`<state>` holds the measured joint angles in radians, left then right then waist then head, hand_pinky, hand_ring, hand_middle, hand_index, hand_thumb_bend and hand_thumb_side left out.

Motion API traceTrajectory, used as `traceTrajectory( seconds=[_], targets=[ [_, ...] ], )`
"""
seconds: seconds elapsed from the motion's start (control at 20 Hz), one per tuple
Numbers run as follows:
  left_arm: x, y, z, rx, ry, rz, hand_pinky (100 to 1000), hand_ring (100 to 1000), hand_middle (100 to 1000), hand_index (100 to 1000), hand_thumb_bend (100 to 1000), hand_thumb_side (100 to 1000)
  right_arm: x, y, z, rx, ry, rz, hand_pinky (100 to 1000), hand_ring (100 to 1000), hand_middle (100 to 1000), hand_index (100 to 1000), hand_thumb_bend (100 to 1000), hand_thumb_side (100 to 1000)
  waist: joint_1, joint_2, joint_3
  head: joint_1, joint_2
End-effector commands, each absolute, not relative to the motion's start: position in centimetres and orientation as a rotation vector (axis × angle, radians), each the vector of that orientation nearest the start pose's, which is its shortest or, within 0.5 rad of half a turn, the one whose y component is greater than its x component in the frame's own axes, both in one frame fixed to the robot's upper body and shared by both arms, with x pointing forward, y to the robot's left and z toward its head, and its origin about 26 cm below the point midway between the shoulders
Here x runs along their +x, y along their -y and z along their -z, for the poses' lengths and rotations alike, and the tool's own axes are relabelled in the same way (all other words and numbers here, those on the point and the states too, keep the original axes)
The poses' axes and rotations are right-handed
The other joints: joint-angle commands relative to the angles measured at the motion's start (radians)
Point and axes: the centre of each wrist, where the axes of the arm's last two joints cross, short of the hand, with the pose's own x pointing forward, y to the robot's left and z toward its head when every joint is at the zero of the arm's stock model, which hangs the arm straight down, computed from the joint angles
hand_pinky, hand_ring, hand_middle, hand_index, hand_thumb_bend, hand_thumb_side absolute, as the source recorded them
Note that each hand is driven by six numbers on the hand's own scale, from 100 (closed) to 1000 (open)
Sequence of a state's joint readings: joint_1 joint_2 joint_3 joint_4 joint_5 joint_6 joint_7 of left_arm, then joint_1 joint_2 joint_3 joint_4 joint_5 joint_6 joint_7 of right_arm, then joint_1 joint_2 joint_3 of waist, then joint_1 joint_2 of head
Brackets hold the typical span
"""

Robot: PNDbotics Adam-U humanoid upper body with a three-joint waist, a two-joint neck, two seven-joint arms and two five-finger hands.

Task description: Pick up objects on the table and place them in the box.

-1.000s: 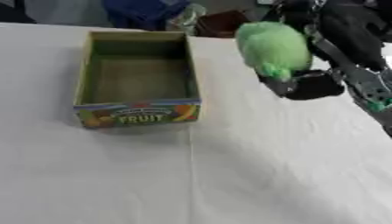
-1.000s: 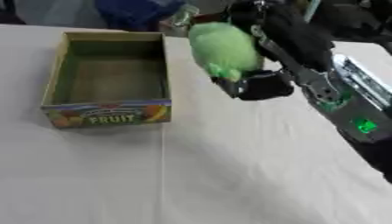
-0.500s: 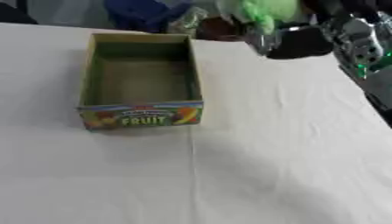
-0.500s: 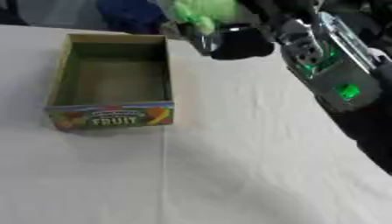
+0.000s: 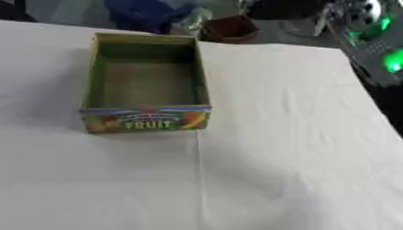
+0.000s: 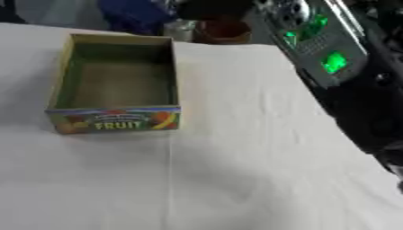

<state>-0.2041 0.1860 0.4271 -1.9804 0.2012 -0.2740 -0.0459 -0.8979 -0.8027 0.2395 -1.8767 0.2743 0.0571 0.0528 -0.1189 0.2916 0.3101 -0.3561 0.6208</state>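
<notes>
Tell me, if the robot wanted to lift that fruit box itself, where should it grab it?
Probably a long side wall of the fruit box, from above: the top is open and looks empty, so fingers can hook inside with the thumb outside. Only the right arm and a bit of its hand show.

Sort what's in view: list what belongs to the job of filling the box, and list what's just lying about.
Belongs to the job:
- the fruit box, open and empty
- the robot's right arm, reaching over the table's far right; its hand is mostly out of view

Just lying about:
- a brown pot beyond the table's far edge
- a blue thing beside it
- the white tablecloth
</notes>
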Motion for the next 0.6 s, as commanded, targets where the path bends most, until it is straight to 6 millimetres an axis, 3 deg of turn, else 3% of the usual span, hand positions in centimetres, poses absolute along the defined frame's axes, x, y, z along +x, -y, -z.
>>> traceTrajectory(
  seconds=[0.05,0.3,0.6],
  targets=[
    [27.2,-35.7,-18.8,0.287,2.54,-0.092,437,406,452,560,100,744,32.7,23.2,-37.8,1.107,-3.008,1.367,706,683,520,735,100,511,0.002,-0.011,0.011,-0.019,-0.02],
    [27.3,-35.7,-19.0,0.284,2.553,-0.09,437,405,452,559,100,742,35.2,23.2,-37.5,1.16,-3.05,1.318,710,681,518,736,100,508,-0.005,-0.001,0.041,-0.043,-0.029],
    [27.4,-35.6,-19.2,0.275,2.568,-0.088,438,404,452,558,100,741,37.9,22.6,-36.9,1.198,-3.056,1.283,705,678,519,734,100,508,-0.012,0.011,0.075,-0.101,-0.031]
  ],
)
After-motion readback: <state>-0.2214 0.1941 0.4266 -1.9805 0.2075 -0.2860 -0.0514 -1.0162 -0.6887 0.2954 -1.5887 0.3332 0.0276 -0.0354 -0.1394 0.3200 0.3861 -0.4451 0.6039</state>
